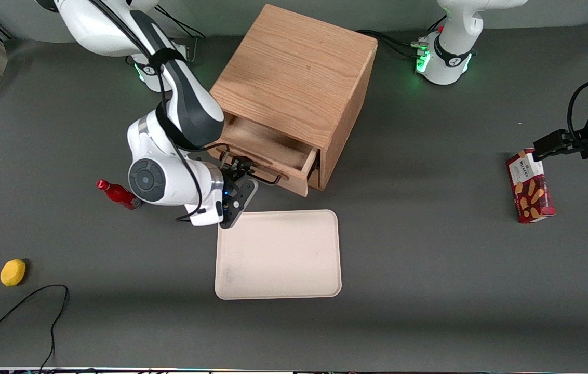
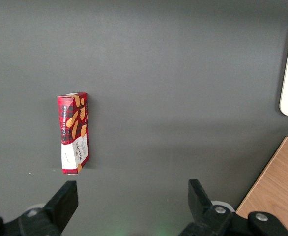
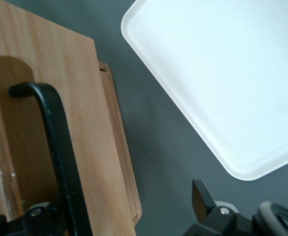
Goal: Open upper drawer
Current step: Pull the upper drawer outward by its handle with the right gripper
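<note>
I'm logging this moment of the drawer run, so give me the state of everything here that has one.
upper drawer: pulled partly out, inside looks empty
black handle: between the gripper's fingers
gripper: at the drawer front, fingers apart around the handle
tray: flat on the table, nothing on it
red bottle: lying on its side
biscuit box: lying flat, closed
lemon: resting loose on the table

We see the upper drawer [image 1: 268, 150] pulled partly out of the wooden cabinet [image 1: 299, 72], its black handle [image 1: 252, 174] facing the front camera.
</note>
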